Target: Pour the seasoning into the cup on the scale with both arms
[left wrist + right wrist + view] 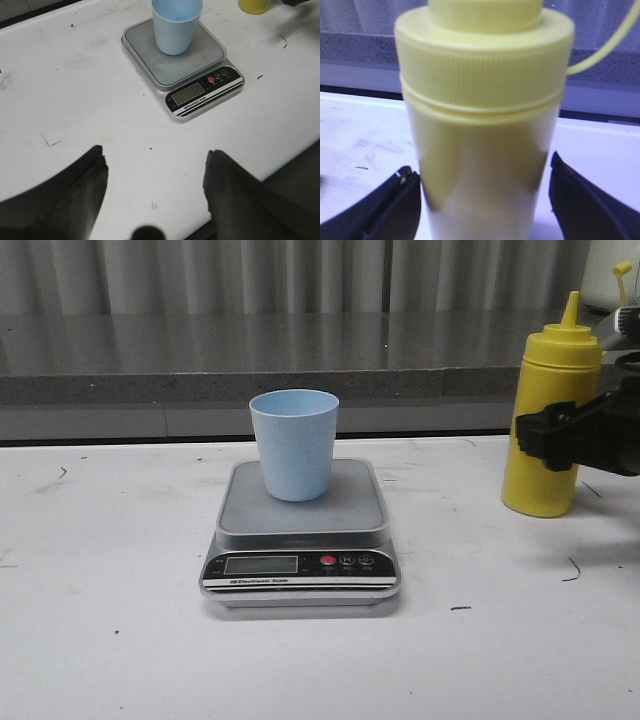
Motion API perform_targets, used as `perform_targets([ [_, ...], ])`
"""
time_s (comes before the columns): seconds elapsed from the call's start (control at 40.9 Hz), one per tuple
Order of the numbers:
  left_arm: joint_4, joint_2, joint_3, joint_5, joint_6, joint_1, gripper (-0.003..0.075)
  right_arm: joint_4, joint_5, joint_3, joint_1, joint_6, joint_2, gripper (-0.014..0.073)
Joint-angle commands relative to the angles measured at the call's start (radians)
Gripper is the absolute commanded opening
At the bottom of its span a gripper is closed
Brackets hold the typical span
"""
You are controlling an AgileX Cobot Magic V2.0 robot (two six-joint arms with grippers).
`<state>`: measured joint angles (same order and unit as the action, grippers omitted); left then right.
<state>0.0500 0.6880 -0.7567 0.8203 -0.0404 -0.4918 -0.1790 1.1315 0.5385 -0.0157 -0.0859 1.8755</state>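
The pale-blue cup (294,445) stands upright on the platform of the grey scale (352,508) at the table's middle. The yellow seasoning bottle (552,410) stands upright on the table at the right, its nozzle uncovered and the tip cover (622,270) hanging off to the side. My right gripper (548,437) is open around the bottle's body; in the right wrist view the bottle (480,125) sits between the fingers (395,205), with a gap on one side. My left gripper (155,165) is open and empty over the table near its front edge, well short of the scale (200,62) and cup (175,27).
A grey stone ledge (200,370) runs along the back of the white table (100,620). The table's near edge (280,165) shows close to my left gripper. The scale's display (260,564) is blank.
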Motion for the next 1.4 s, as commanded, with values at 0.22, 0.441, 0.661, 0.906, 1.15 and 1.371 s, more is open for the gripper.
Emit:
perform_targets([
  [0.22,0.011,-0.001,-0.023,-0.070,0.003,-0.006,0.0420,0.085,-0.174,-0.204,0.000,-0.043,-0.407,0.0548],
  [0.441,0.011,-0.001,-0.023,-0.070,0.003,-0.006,0.0420,0.087,-0.707,-0.201,-0.049,-0.109,-0.777,0.0548],
  [0.661,0.011,-0.001,-0.023,-0.070,0.003,-0.006,0.0420,0.136,-1.278,-0.083,-0.116,0.056,-1.114,0.0547],
  [0.906,0.011,-0.001,-0.023,-0.070,0.003,-0.006,0.0420,0.127,-1.618,-0.012,-0.148,0.056,-1.429,0.0547],
  [1.15,0.011,-0.001,-0.023,-0.070,0.003,-0.006,0.0420,0.092,-1.756,-0.012,-0.147,0.056,-1.636,0.0547],
  [1.371,0.011,-0.001,-0.023,-0.070,0.003,-0.006,0.0420,0.092,-1.795,-0.012,-0.148,0.056,-1.664,0.0547],
])
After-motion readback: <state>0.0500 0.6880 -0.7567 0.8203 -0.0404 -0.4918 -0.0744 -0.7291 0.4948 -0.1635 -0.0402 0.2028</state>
